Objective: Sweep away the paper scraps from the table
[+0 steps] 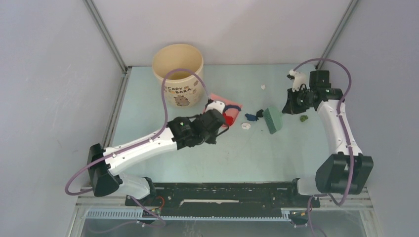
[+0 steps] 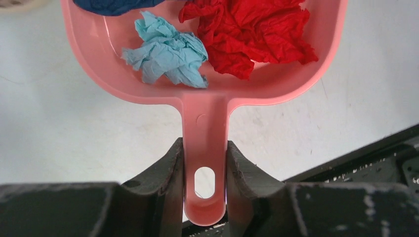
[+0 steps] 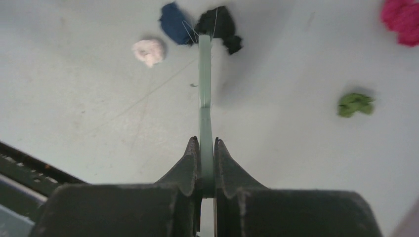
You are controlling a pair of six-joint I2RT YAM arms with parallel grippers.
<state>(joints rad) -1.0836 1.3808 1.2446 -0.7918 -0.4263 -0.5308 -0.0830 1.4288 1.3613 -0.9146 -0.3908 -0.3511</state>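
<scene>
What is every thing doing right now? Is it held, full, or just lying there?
left claw: shut on the pink dustpan's handle.
pink dustpan: held, with a red scrap and a light blue scrap inside.
right claw: shut on the brush.
brush: held, its far end beside a navy scrap.
green scrap: loose on the table.
cup: upright, open on top.

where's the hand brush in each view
Top external: the hand brush is right of centre, between the two arms.
Left wrist: not in it; that view shows the pink dustpan.
Right wrist: edge-on at centre, running up from the right gripper, which is shut on it.
Shared landmark: the green scrap, right of the brush in the top external and right wrist views.
</scene>
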